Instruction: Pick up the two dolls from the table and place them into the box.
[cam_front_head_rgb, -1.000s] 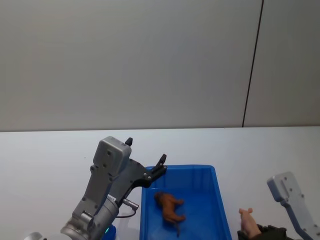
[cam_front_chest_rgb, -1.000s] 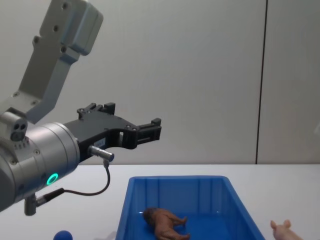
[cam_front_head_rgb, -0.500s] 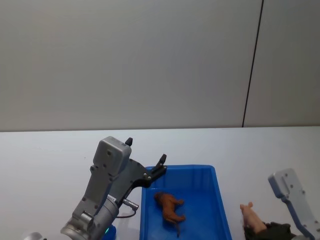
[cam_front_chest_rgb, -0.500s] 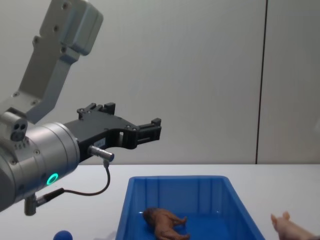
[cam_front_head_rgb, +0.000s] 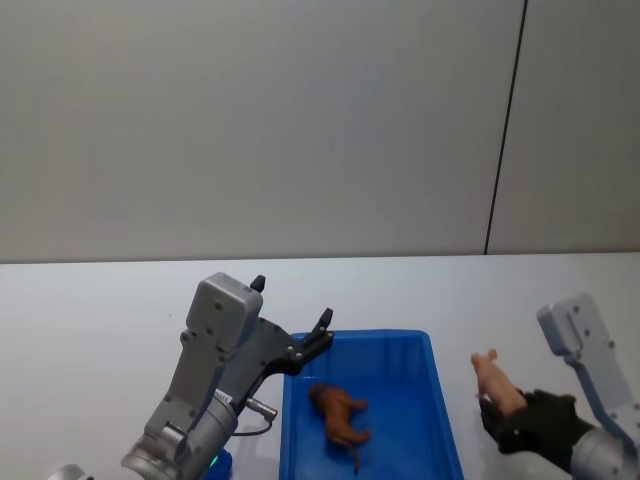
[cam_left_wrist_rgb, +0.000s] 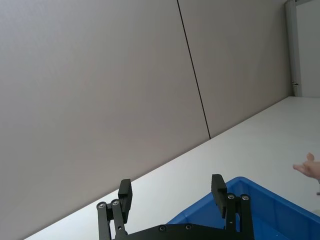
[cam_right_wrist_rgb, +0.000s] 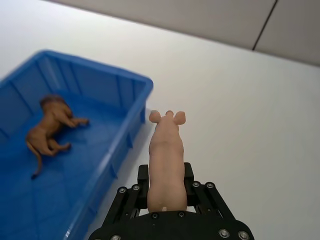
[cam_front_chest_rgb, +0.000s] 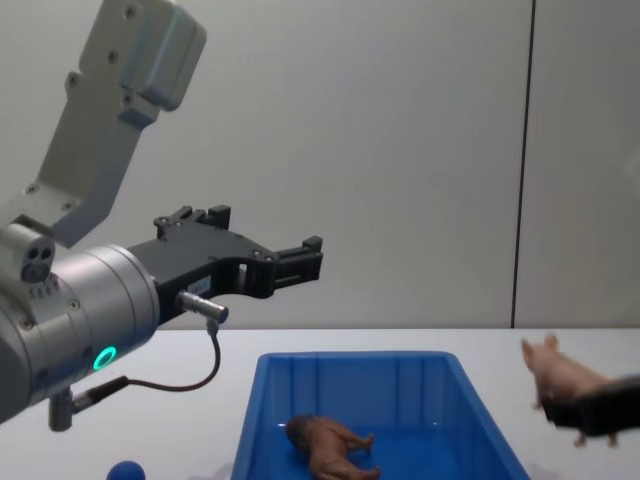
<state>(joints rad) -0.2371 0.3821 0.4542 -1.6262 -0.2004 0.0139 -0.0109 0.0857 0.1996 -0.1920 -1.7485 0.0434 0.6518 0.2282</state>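
The brown doll (cam_front_head_rgb: 338, 413) (cam_right_wrist_rgb: 49, 132) (cam_front_chest_rgb: 330, 445) lies on its side inside the blue box (cam_front_head_rgb: 438, 400) (cam_right_wrist_rgb: 142, 95) (cam_front_chest_rgb: 350, 365). The pale pink doll (cam_front_head_rgb: 493, 381) (cam_right_wrist_rgb: 166, 159) (cam_front_chest_rgb: 556, 374) is held above the white table (cam_front_head_rgb: 90, 310), just right of the box's right wall, with my right gripper (cam_front_head_rgb: 505, 412) (cam_right_wrist_rgb: 167, 192) (cam_front_chest_rgb: 575, 405) shut on its rear half. My left gripper (cam_front_head_rgb: 322, 332) (cam_left_wrist_rgb: 172, 192) (cam_front_chest_rgb: 305, 258) hangs open and holding nothing above the box's far left corner.
A small blue ball (cam_front_chest_rgb: 125, 471) sits on the table left of the box, under my left arm (cam_front_head_rgb: 205, 385). The grey wall (cam_front_head_rgb: 300, 120) stands behind the table, with bare tabletop to the right of the box (cam_right_wrist_rgb: 250, 115).
My right gripper has lifted the pink doll up off the table, beside the box's right wall. The left arm and the brown doll have not moved.
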